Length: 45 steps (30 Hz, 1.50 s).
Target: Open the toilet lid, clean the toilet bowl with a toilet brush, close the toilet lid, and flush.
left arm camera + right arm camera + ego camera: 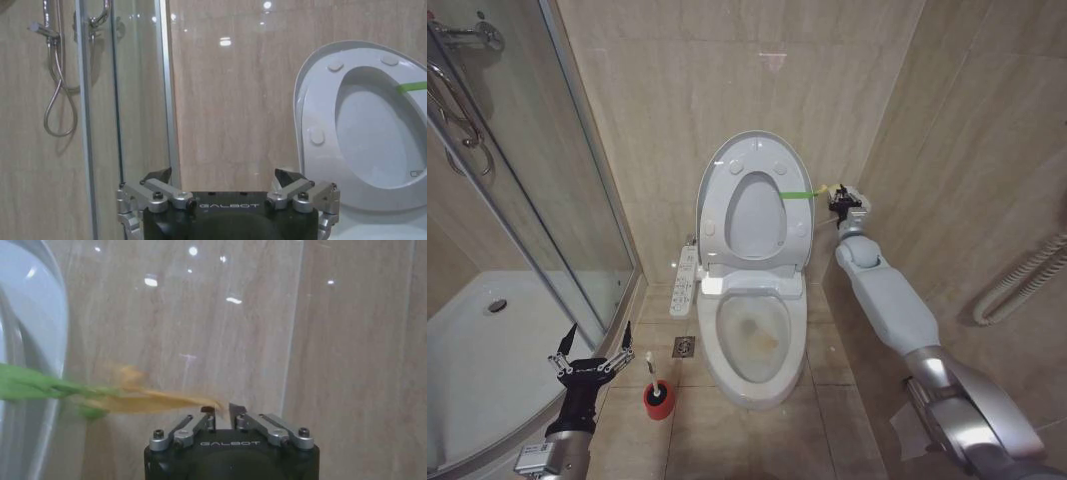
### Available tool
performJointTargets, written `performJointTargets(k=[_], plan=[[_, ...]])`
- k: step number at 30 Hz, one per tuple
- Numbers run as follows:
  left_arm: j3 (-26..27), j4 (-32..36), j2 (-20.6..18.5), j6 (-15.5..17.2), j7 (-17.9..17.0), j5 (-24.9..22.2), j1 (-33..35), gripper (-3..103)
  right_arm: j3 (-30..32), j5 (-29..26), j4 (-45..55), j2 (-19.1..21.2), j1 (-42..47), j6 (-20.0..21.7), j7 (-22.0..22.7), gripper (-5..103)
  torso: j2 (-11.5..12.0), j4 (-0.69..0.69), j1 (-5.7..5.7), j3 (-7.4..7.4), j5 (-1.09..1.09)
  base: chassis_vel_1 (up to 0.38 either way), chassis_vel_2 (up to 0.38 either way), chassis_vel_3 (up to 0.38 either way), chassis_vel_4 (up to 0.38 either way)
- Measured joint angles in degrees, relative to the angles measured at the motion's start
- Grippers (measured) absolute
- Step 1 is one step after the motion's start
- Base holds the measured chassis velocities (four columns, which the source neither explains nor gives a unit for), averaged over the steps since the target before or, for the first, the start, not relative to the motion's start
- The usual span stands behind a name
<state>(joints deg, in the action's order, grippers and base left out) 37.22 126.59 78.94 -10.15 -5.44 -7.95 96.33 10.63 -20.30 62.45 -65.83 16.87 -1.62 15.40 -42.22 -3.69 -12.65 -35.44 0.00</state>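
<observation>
The lid [755,205] stands upright against the wall behind the stained bowl [753,340], so opening looks done. The right tool [840,201], beside the lid's rim, is opening to let go of a green-yellow strap [799,193] tied to it. The left tool [593,352], released, hangs beside the brush [656,388], left of the bowl; grasping its handle seems next.
</observation>
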Motion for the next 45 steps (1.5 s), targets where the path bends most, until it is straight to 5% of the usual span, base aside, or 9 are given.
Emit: performJointTargets(k=[4, 5, 11, 12, 19, 20, 26, 27, 45], plan=[[0.0, 0.0, 0.0, 0.0, 0.0, 0.0, 0.0, 100, -0.1, -0.2, 2.5, 1.2, 2.1, 0.2, 0.0, 6, 0.0, -0.03, 0.0, 0.0, 0.01, 0.0, 0.0, 0.0, 0.0], [0.0, 0.0, 0.0, 0.0, 0.0, 0.0, 0.0, 100, -0.3, -0.2, 3.1, 1.4, 2.6, 0.3, 0.0, 32, 0.0, -0.04, 0.0, 0.0, 0.01, 0.0, 0.0, 0.0, 0.0], [0.0, 0.0, 0.0, 0.0, 0.0, 0.0, 0.0, 100, -0.7, -0.4, 5.7, 2.0, 4.6, 0.8, 0.0, 32, 0.0, 0.04, 0.0, 0.0, -0.01, 0.0, 0.0, 0.0, 0.0], [0.0, 0.0, 0.0, 0.0, 0.0, 0.0, 0.0, 100, -0.8, -0.4, 6.0, 2.1, 4.8, 0.8, 0.1, 60, 0.0, 0.04, 0.0, 0.0, 0.0, 0.0, 0.0, 0.0, 0.0], [0.0, 0.0, 0.0, 0.0, 0.0, 0.0, 0.0, 100, -0.7, -1.2, 8.4, 3.0, 6.1, 1.4, 1.0, 60, 0.0, 0.04, 0.0, 0.0, 0.0, 0.0, 0.0, 0.0, 0.0], [0.0, 0.0, 0.0, 0.0, 0.0, 0.0, 0.0, 100, -0.6, -1.5, 9.0, 3.4, 6.5, 1.6, 1.1, 86, 0.0, 0.04, 0.0, 0.0, -0.01, 0.0, 0.0, 0.0, 0.0], [0.0, 0.0, 0.0, 0.0, 0.0, 0.0, 0.0, 100, 0.5, -3.6, 12.5, 5.8, 10.1, 3.0, 2.3, 86, 0.0, 0.02, 0.0, 0.0, 0.0, 0.0, 0.0, 0.0, 0.0], [0.0, 0.0, 0.0, 0.0, 0.0, 0.0, 0.0, 100, 0.9, -4.2, 13.4, 6.4, 11.1, 3.2, 2.5, 100, 0.0, 0.02, 0.0, 0.0, 0.0, 0.0, 0.0, 0.0, 0.0], [0.0, 0.0, 0.0, 0.0, 0.0, 0.0, 0.0, 100, 11.4, -6.8, 31.4, 7.4, 34.3, 4.3, 2.8, 100, 0.0, 0.01, 0.01, 0.0, 0.0, 0.0, 0.0, 0.0, 0.0]])
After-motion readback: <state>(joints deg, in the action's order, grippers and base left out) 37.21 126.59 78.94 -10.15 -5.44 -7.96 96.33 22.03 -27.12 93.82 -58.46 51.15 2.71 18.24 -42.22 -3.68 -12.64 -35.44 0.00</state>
